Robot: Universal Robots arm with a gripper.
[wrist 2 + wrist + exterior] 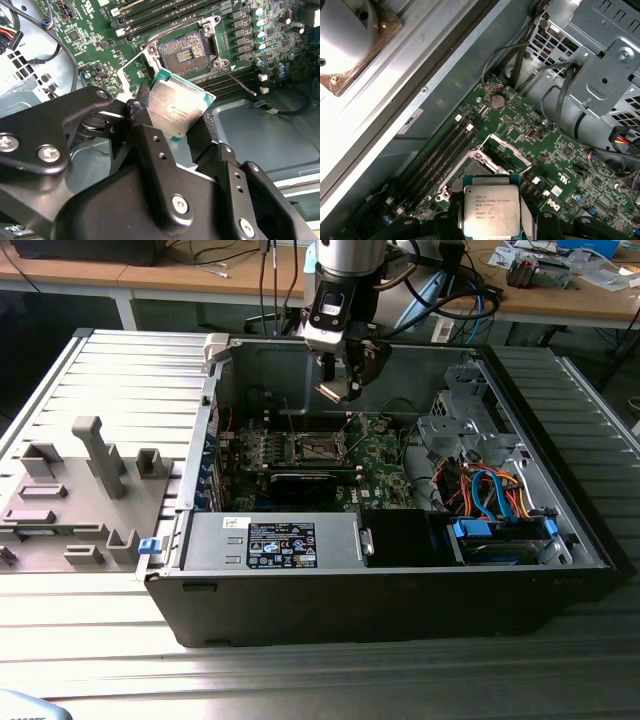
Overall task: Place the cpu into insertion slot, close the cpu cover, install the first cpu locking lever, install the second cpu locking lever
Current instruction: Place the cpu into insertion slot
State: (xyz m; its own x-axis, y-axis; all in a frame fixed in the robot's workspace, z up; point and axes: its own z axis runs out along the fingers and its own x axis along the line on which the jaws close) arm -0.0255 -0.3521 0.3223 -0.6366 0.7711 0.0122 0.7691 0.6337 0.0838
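The tool point(172, 117), clamped on the cpu point(176, 109), covers two of its edges in the second wrist view. In the first wrist view the cpu runs off the picture's edge and hides part of the insertion slot point(474, 169). In the exterior view, at the insertion slot's 12 o'clock, the cpu is too small to tell.

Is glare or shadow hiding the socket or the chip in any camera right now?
In the second wrist view the cpu, clamped in the gripper, carries a pale sheen and the insertion slot is evenly lit; in the first wrist view glare washes out the case wall, not the cpu; in the exterior view the insertion slot sits in dim shade.
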